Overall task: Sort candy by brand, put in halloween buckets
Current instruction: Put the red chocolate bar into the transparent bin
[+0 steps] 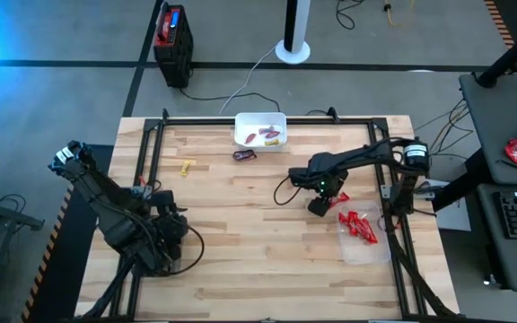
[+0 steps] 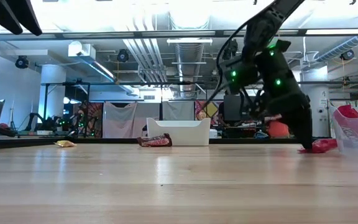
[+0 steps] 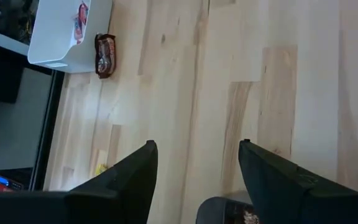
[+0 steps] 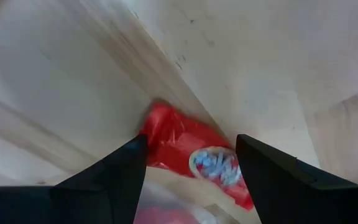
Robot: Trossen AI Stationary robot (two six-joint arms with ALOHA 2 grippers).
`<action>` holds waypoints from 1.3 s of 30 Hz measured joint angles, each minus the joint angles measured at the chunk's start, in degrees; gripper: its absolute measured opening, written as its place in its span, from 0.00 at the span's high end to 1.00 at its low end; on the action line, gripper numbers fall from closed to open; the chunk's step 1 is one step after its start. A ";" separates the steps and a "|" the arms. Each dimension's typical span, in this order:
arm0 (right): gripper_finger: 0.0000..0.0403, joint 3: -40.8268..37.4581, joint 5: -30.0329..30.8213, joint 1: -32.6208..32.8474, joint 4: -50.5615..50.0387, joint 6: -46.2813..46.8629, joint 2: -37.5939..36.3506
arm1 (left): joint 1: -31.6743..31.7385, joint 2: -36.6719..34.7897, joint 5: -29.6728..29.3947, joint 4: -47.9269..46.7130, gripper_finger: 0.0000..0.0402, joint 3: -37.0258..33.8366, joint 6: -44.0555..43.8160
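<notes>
Right gripper (image 4: 188,163): fingers spread wide, straddling a red candy (image 4: 194,158) — nothing gripped yet.
Candy: flat on table (image 1: 240,260), just beside clear bin (image 1: 366,247).
Grip: lower squarely, pinch wrapper mid-body — avoid bin wall.
Left gripper (image 3: 194,171): open, empty, waiting at its own side.

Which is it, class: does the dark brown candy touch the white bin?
Apart. The high view shows bare wood between the dark brown candy and the white bin.

2 bins (image 1: 260,119), 3 loose candies (image 1: 244,154), 2 arms (image 1: 348,161)
</notes>
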 joint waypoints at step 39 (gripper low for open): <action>0.97 13.03 -5.17 11.20 -2.52 7.19 -17.34 | 0.02 0.00 -6.49 5.37 0.48 -0.15 -0.23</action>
